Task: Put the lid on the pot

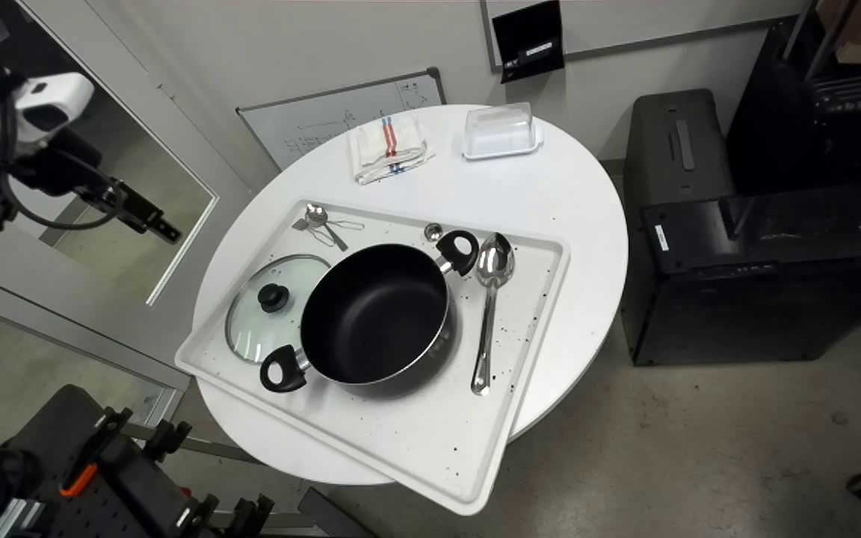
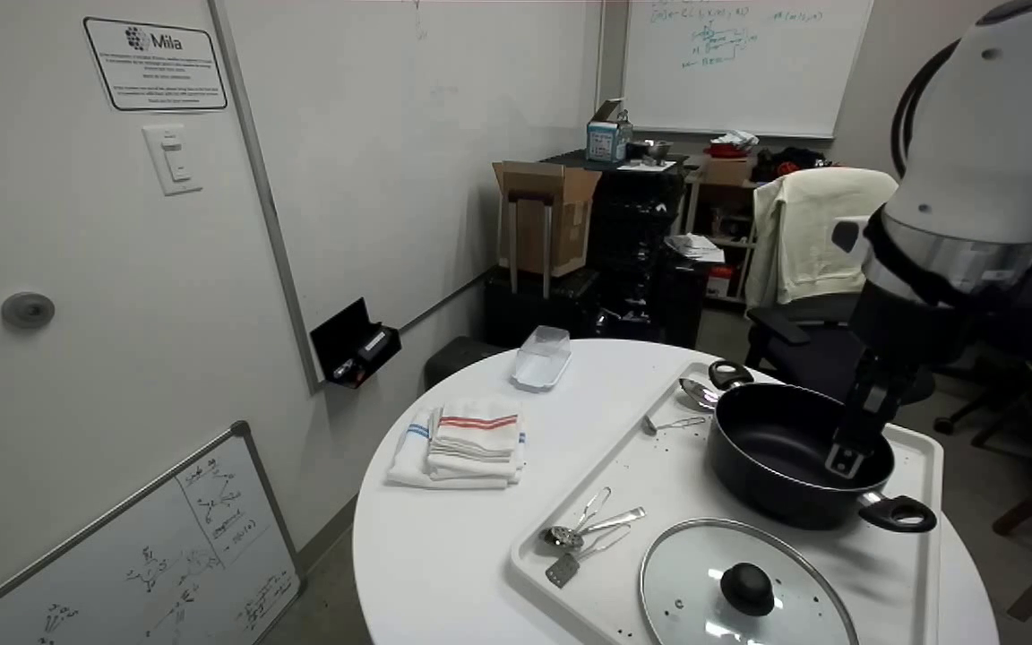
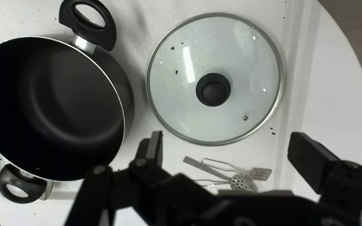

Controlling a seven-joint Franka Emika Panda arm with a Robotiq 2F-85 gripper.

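Jaws apart; lid (image 3: 215, 66) clear (1 black knob (image 3: 213, 91)).

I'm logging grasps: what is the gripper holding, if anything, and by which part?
Nothing is held: the gripper stands open, and the lid lies on the tray beside the pot.

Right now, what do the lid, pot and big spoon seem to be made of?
Lid: probably clear glass, since the tray shows through; shiny, metal-looking rim; the black knob could be plastic.
Pot: seemingly metal, coated smooth black; its edge gleams silvery.
Big spoon: likely polished steel, given its mirror-like highlights.
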